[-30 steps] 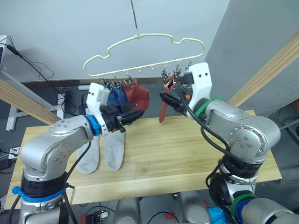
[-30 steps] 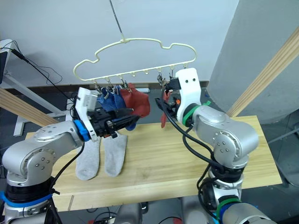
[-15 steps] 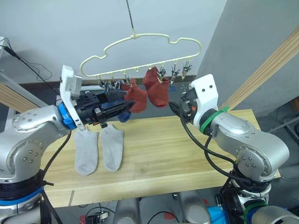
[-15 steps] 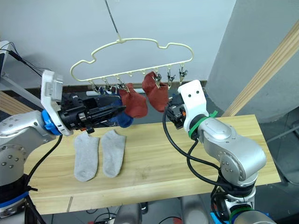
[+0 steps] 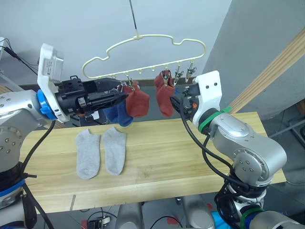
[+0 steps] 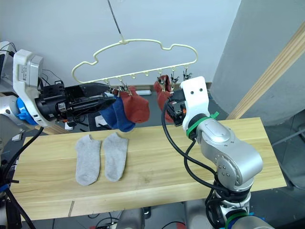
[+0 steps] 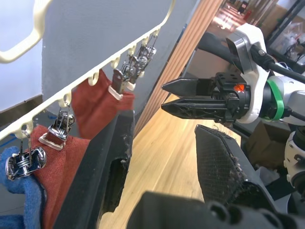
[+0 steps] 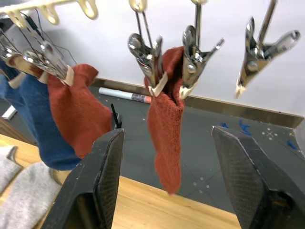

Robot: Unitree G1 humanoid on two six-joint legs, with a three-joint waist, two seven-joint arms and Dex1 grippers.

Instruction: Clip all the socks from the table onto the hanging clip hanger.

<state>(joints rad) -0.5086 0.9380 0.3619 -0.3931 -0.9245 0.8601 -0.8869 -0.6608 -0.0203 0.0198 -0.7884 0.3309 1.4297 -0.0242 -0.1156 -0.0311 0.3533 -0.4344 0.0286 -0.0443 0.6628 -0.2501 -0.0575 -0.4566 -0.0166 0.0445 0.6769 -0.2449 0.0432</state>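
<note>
My right hand point(image 8: 167, 183) hangs wide and empty before the clipped red sock point(image 8: 164, 129), so I judge the limp grey socks point(image 5: 101, 152) on the counter point(image 5: 190, 157) best pinched at the cuff.

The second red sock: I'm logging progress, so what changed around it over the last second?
The right gripper stayed open near the second red sock and moved only slightly; the sock still hangs from the clip hanger by its clips. The left gripper, open, rose beside the first red sock. The blue socks stay clipped, and the two grey socks stay on the table.
</note>
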